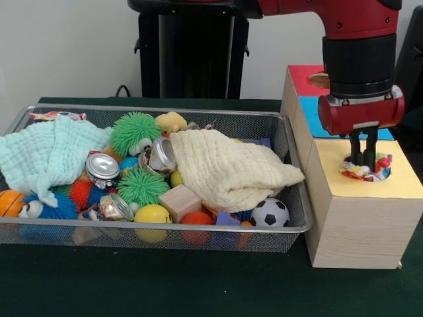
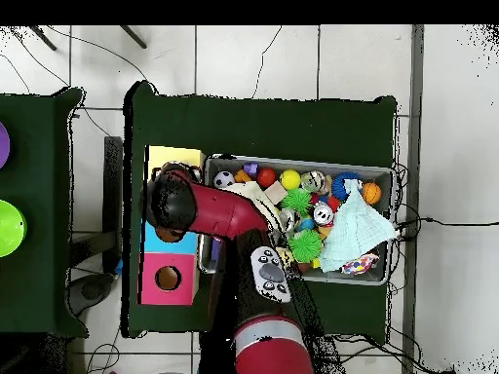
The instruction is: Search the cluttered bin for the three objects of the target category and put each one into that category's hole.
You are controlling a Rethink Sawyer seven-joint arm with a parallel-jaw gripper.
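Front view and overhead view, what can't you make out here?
- Front view: the fingers dip into the yellow hole; their tips are hidden among the knotted cloth piece.
- Front view: toys under the cream cloth are covered.
- Overhead view: the arm hides the yellow hole.

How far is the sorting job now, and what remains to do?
In hand: the gripper is at the yellow-topped hole of the wooden box, with one knotted multicoloured piece in the hole. Whether it is released cannot be told. Left: another patterned piece lies at the far corner of the bin. A third is not visible.
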